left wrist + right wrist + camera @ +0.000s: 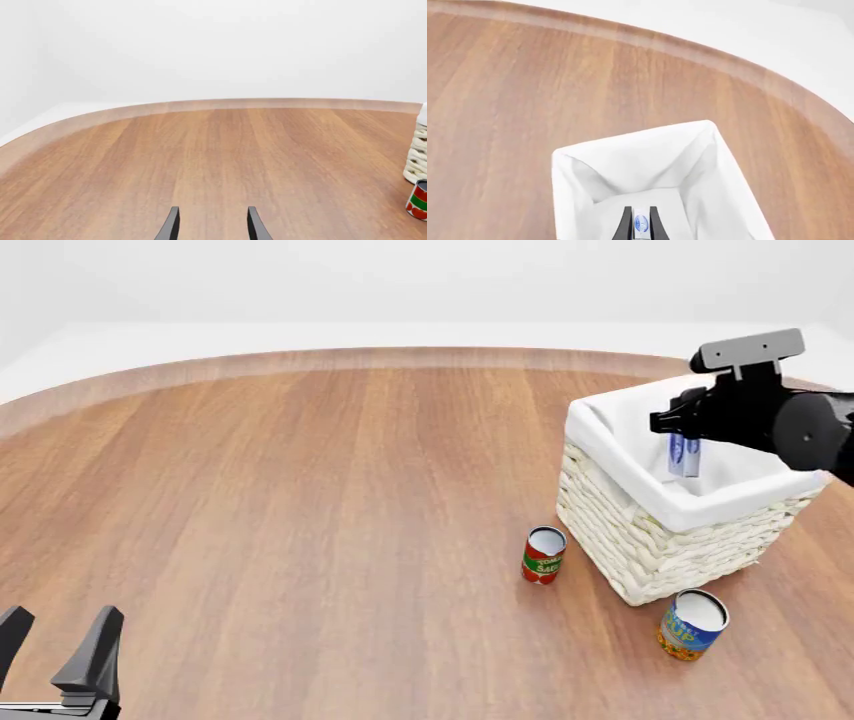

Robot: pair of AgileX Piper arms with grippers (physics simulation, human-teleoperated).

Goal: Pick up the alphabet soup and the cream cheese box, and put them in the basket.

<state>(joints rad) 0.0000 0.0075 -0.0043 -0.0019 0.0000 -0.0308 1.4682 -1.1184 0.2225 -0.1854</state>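
The cream cheese box (683, 455) is gripped on edge by the right gripper (681, 440) over the basket (641, 540). The alphabet soup (691, 624) is seen upright just before the basket on the wooden table (294, 490), which is bounded by white surroundings. The left gripper (54, 640) is held open, empty.

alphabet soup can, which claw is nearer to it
Right. The right claw hangs above the basket, just behind the alphabet soup; the left claw is far across the table at the near left edge.
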